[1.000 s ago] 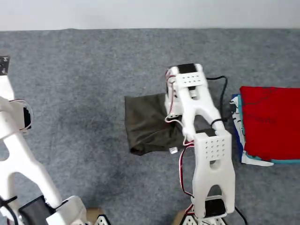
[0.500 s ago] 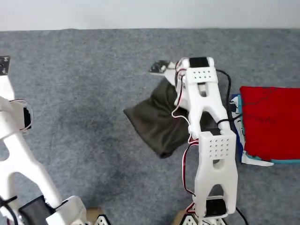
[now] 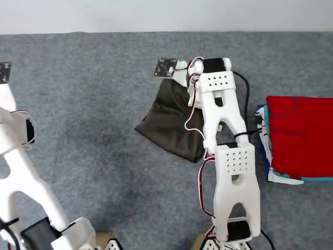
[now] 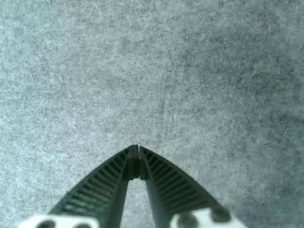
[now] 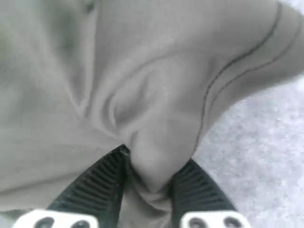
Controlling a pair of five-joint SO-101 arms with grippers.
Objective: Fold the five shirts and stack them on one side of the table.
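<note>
Dark olive shirt (image 3: 169, 121) lies folded near mid-table on the grey table cover (image 3: 88, 94), left of the right arm (image 3: 229, 156) in the high view. It sits skewed. Its long axis runs from the far end, tucked under the arm's head, toward the near side. Its near edge slants from a left corner down to a corner beside the arm. How much of it is lifted off the cover can't be told. In the right wrist view the right gripper (image 5: 156, 160) has a bunched fold of the shirt (image 5: 142, 71) pinched between its two black ribbed fingers (image 5: 102, 178). Fabric fills the gap between them and spreads out beyond the tips. A double-stitched hem curves off to one side, with grey cover showing past it. The stack of folded shirts (image 3: 299, 138) sits at the right edge of the table, red on top, blue and white edges showing underneath. It is apart from the olive shirt, with the right arm between them. The left arm (image 3: 21, 172) stands at the left side, well apart from the shirt. The left gripper (image 4: 138, 151) is over bare grey cover, fingertips pressed together, nothing between them.
</note>
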